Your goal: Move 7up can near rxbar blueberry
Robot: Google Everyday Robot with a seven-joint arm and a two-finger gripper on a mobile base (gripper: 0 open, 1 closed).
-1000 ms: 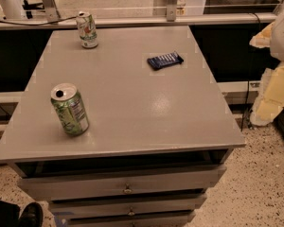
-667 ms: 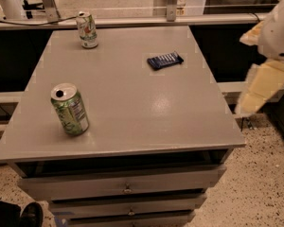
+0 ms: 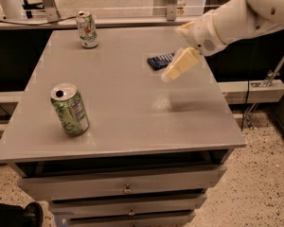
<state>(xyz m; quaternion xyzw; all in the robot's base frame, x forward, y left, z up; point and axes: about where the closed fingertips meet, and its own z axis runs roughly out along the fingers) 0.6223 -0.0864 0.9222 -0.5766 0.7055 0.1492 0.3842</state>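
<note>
Camera view: the tool [image 3: 180,64] hangs over the right part of the grey surface [image 3: 132,131], overlapping the rxbar blueberry [image 3: 157,60]; whether it is apart or together cannot be told. The 7up can [image 3: 87,30] stands upright near the far left corner, a green can [image 3: 70,109] near the left edge.

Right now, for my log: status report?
Hand above table, by flat dark-blue snack-bar wrapper. Whitish green-marked soda can upright, far-left corner. Green can front-left, off path.
</note>
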